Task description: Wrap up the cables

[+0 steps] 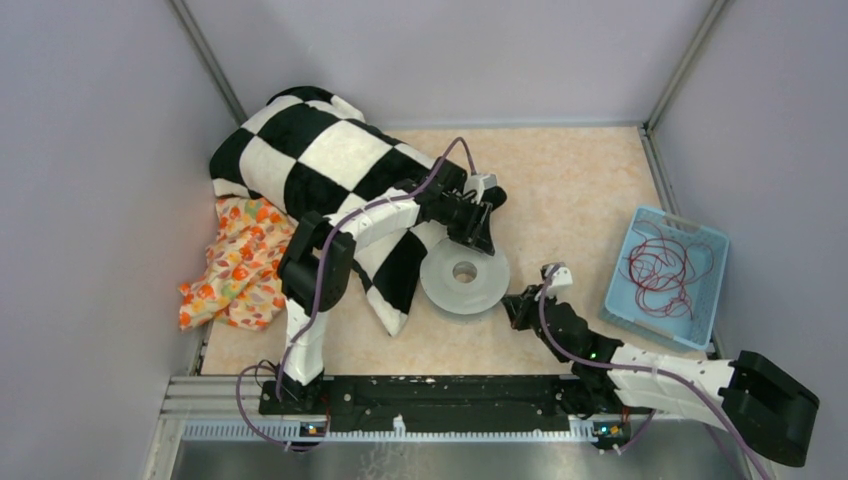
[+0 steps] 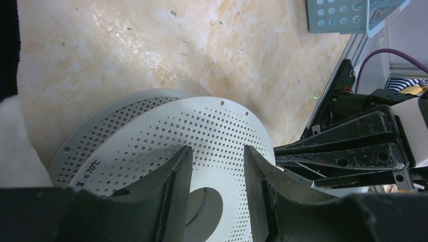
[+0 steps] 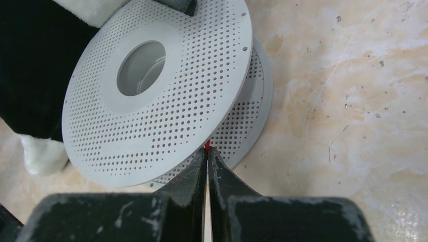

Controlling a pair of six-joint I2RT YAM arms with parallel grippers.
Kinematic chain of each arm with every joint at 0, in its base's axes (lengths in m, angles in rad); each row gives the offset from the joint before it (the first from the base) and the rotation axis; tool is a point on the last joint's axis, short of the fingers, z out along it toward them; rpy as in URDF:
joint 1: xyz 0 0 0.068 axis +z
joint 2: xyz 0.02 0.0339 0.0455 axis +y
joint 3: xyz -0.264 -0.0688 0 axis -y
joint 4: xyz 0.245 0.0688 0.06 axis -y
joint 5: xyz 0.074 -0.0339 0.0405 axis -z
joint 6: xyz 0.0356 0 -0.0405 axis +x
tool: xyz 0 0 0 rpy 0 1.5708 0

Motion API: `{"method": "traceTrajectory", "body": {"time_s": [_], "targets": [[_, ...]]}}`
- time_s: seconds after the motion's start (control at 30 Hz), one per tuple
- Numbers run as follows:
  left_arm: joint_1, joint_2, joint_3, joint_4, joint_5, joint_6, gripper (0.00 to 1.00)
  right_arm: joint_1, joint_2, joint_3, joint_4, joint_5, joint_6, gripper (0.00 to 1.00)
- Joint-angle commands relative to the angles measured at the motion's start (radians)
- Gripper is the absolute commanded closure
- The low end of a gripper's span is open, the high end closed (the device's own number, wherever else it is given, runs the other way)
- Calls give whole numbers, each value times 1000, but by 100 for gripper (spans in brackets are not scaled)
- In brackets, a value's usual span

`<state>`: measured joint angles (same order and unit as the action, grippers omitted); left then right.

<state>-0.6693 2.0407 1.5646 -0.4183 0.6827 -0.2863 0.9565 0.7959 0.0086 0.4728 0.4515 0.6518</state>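
1. Top external view: the cables (image 1: 665,265) lie as a loose dark-red tangle inside a light-blue basket (image 1: 680,222) at the right of the frame, well apart from both arms' tips.
2. A grey perforated spool (image 1: 465,280) lies flat at the middle of the frame. Its left edge is against a black-and-white checked blanket (image 1: 330,160) (an orange-patterned cloth (image 1: 235,270) lies at the blanket's lower left).
3. The left gripper (image 1: 478,235) hangs over the spool's upper rim. The right gripper (image 1: 520,303) sits just beside the spool's lower right edge, between the spool and the basket.
4. Left wrist view: the left fingers (image 2: 171,176) stand released with a clear gap between them. They are above the spool's top flange near its hub hole, and the dotted flange shows through the gap.
5. Right wrist view: the right fingers (image 3: 194,171) are clenched, tips pressed together at the spool's edge where its two flanges part.
6. A tiny red sliver (image 3: 206,145) shows right at those tips (too small to tell whether it is a cable end).
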Motion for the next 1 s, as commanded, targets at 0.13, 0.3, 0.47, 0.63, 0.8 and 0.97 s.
{"method": "traceTrajectory", "body": {"time_s": [0.13, 0.3, 0.47, 0.63, 0.8, 0.97], "targets": [[5, -88, 48, 1, -35, -15, 50, 62, 104, 38, 122, 93, -186, 100], [7, -135, 65, -81, -73, -19, 50, 123, 161, 101, 65, 171, -200, 100], [47, -269, 5, -225, -145, -33, 49, 173, 179, 137, 11, 232, -189, 100], [77, -426, -126, -390, -264, 61, 48, 177, 157, 140, -28, 248, -188, 100], [78, -529, -276, -505, -383, 78, 47, 177, 149, 133, -37, 244, -186, 100], [78, -588, -419, -483, -340, 79, 46, 178, 163, 136, -27, 230, -191, 100]]}}
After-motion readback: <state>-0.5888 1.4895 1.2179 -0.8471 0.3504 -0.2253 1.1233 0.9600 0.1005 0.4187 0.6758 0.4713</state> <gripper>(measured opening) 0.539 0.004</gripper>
